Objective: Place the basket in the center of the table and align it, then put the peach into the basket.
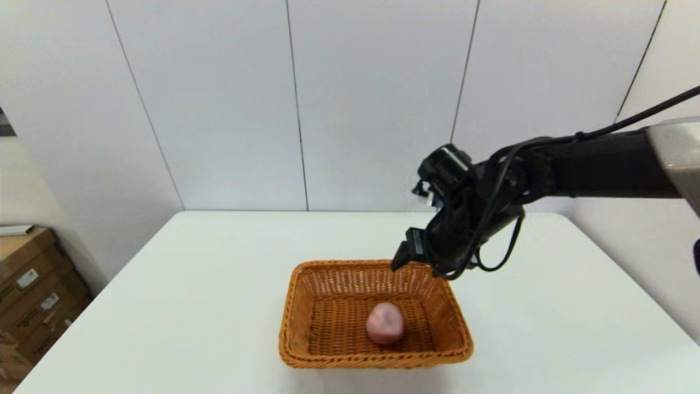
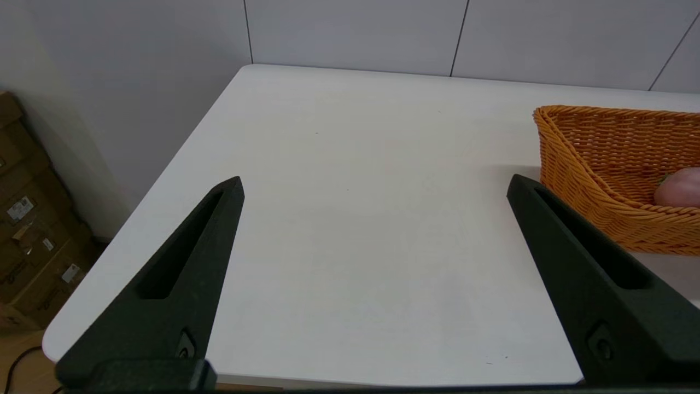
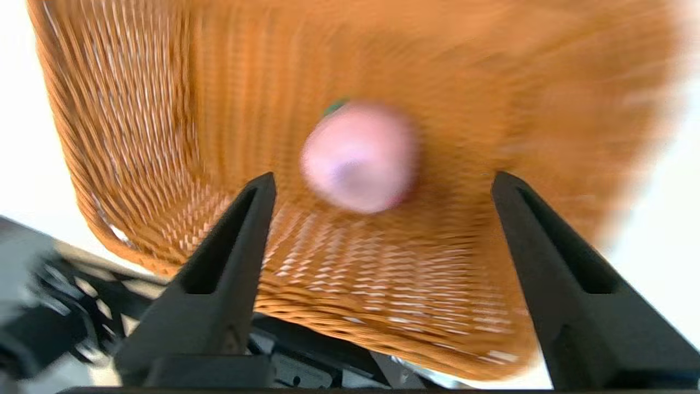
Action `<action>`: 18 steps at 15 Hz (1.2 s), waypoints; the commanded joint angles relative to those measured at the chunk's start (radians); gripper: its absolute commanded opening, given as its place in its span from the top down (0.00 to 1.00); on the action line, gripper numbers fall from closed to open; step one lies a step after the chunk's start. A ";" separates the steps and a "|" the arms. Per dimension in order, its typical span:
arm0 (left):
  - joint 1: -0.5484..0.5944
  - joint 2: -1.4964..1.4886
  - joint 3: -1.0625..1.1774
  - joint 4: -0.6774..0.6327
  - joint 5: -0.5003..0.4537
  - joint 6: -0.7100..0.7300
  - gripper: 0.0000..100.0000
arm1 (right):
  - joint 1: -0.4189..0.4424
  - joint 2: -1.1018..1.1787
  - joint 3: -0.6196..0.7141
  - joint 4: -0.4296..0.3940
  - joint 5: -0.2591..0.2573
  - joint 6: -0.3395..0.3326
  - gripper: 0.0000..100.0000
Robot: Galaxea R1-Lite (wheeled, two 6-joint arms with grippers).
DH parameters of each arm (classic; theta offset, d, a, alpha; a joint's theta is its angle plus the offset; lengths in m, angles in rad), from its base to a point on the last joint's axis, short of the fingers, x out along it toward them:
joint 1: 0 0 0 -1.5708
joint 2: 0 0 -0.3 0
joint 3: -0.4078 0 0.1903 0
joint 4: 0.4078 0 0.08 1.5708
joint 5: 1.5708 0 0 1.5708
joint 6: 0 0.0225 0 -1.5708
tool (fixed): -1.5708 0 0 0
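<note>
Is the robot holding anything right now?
No. Both end effectors are open and empty; the peach lies loose in the basket.

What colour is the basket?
Orange-brown woven wicker basket; best seen in the head view.

Back wall (image 1: 377, 104): pale grey-white panels split by thin dark vertical seams, rising straight behind the desk's far edge.
Desk (image 1: 208, 273): plain white top with rounded corners, evenly lit, no hard shadows on it.
Side wall (image 1: 33, 180): plain off-white, left of the desk, meeting the panelled wall at a corner.
Cardboard boxes (image 1: 33, 284): brown, stacked on the floor left of the desk, against the side wall, with small white labels on their faces.
Floor (image 2: 22, 355): only a small brownish patch shows below the desk's near left corner.
</note>
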 commanded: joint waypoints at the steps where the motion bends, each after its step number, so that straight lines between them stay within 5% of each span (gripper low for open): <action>1: 0.000 0.001 0.000 0.000 0.001 -0.001 0.00 | -0.201 -0.083 0.001 0.011 0.005 -0.063 0.00; 3: 0.000 0.001 0.000 0.000 0.001 -0.001 0.00 | -0.330 -0.071 -0.001 0.008 0.006 -0.072 0.00; 8: 0.000 0.001 0.000 0.000 0.001 -0.001 0.00 | -0.630 0.006 -0.010 0.010 0.044 -0.218 0.00; 14: 0.000 0.001 0.000 0.000 0.001 -0.001 0.00 | -0.670 -0.212 0.059 0.187 0.249 -0.298 0.00; 18: 0.000 0.001 0.000 0.000 0.001 -0.001 0.00 | -0.664 -0.529 0.288 0.187 0.285 -0.379 0.00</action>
